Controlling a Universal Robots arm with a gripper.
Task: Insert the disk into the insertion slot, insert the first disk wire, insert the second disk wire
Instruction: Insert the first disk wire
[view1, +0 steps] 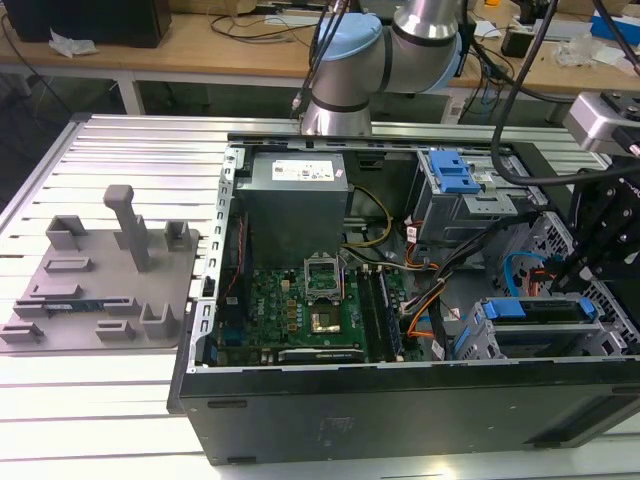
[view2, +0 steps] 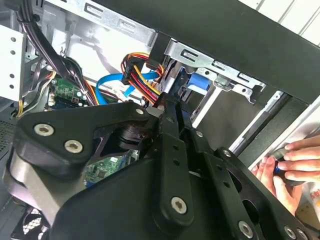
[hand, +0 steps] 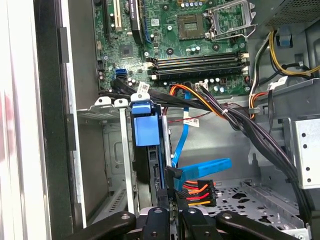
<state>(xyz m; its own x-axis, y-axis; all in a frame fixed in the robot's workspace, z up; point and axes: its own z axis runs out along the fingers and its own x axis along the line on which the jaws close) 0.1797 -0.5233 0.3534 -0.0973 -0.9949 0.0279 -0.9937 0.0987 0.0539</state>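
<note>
No legible text anywhere. Exterior view: white printed sticker on top edge of grey metal power-supply box, print too small to read. First wrist view: small white paper tags on black cable bundle, marks unreadable.

A slatted metal table stands before a cluttered wooden workbench.

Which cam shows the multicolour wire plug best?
First wrist view: the plug and its red, orange, yellow wires sit unobstructed by the pincer. Second wrist view catches it partly behind the pincer. Exterior view: too small to tell among the cables.
</note>
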